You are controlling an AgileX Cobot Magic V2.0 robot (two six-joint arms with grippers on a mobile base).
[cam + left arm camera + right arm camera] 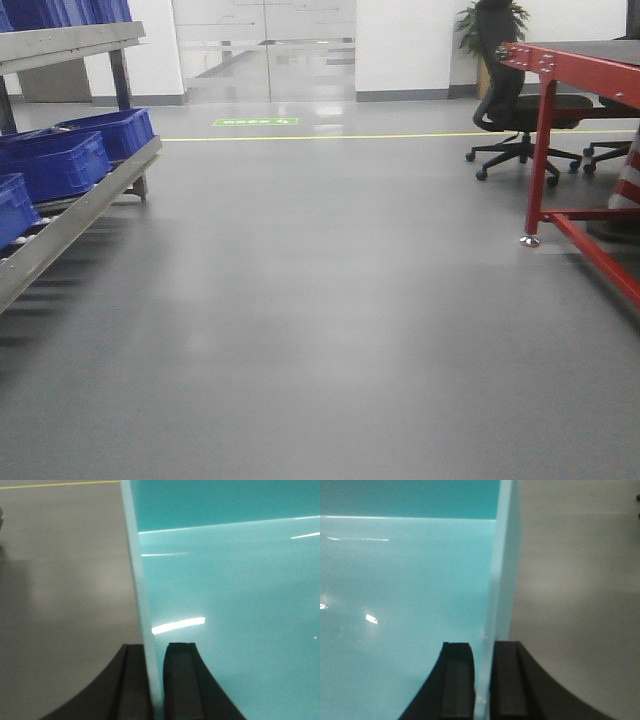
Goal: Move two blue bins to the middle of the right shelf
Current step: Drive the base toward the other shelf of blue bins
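Bin (235,610) held between arms above floor (320,330): left gripper (156,680) and right gripper (482,680), jaws clamped on opposite walls. Carrying step: keep wrists level, spacing equal, no twist.

Glossy plastic bin (225,605) & semi-gloss floor (320,330)

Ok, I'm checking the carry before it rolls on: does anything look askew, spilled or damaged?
Nothing stands out. The left hand and right hand each clamp a side wall of the bin, whose visible inside is bare; the floor shows no spill, and the blue bins on the left rack sit in line.
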